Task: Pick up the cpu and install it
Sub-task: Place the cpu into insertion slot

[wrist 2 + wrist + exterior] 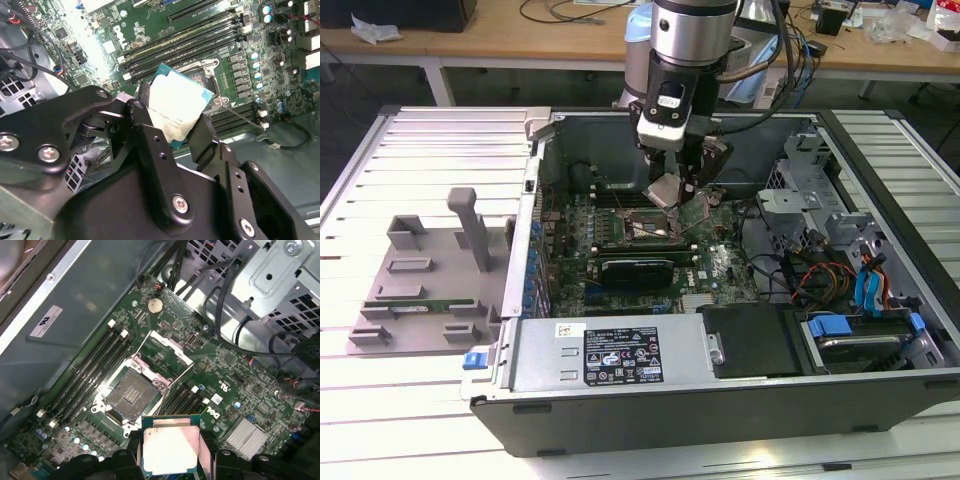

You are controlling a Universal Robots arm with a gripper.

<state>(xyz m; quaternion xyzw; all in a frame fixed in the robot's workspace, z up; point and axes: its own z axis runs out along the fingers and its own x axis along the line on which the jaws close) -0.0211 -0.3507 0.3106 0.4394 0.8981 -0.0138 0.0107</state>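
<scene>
Clamped up close: gripper (pixel 175 122) pinching the cpu (pixel 177 105) by two opposite edges, metal lid toward the lens, presumably to keep the contact side free for the pins. Hangs above the motherboard (pixel 225 385), apart from the socket (pixel 132 396) near the board's middle, between banks of memory slots (pixel 95 370). Sits tilted rather than level in the second wrist view. With retaining frame (pixel 167 347) swung up, seat left bare. Judged not yet installed.

1 cpu (pixel 170 450), 1 socket (pixel 131 396), 1 pc case (pixel 720 405), 1 mem stick (pixel 420 304)
</scene>
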